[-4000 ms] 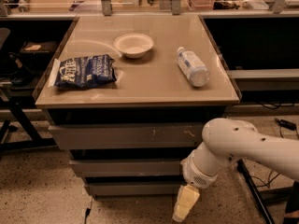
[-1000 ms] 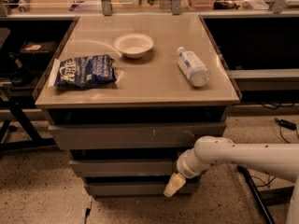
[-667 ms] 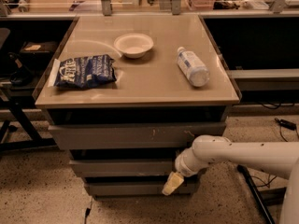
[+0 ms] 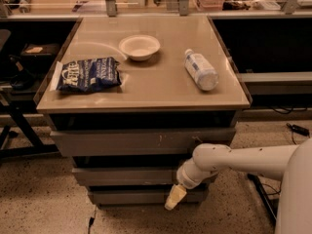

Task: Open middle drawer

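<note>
Under the tan surface [image 4: 156,82], the robot's white arm [image 4: 243,160] reaches in from the right across a stack of three grey fronts. The middle drawer [image 4: 122,176] runs left to right, its flat front facing the camera. The yellowish tool [image 4: 175,197] hangs just below the drawer's right end, tilted down-left; whether clenched or released cannot be told. The arm's wrist hides that right end.

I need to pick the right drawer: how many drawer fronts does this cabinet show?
3, stacked under the tabletop: the scratched top drawer, the middle drawer below it, the bottom drawer lowest. The pincer sits in front of the bottom drawer, toward its right. None looks hidden.
</note>
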Controlling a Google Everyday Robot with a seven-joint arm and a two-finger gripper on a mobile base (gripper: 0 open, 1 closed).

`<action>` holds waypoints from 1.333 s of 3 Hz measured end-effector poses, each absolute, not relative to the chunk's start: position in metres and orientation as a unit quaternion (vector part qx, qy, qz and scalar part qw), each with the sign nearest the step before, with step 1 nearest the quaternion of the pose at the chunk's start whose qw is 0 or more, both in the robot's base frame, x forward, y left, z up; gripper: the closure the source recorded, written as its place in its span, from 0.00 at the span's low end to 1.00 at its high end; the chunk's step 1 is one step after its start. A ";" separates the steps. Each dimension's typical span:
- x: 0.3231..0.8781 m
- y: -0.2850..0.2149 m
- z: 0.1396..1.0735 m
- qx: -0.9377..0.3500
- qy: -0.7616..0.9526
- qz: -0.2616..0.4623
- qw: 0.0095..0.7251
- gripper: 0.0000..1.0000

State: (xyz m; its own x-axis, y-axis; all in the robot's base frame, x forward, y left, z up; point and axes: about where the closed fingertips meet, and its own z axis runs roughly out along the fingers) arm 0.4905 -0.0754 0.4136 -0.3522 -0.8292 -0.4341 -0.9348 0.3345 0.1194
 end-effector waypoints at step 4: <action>0.490 -0.075 0.418 -0.549 0.803 0.177 0.149 0.87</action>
State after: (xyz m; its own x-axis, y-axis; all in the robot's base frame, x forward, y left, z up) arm 0.4905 -0.0754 0.4181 -0.3521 -0.8293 -0.4340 -0.9348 0.3344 0.1195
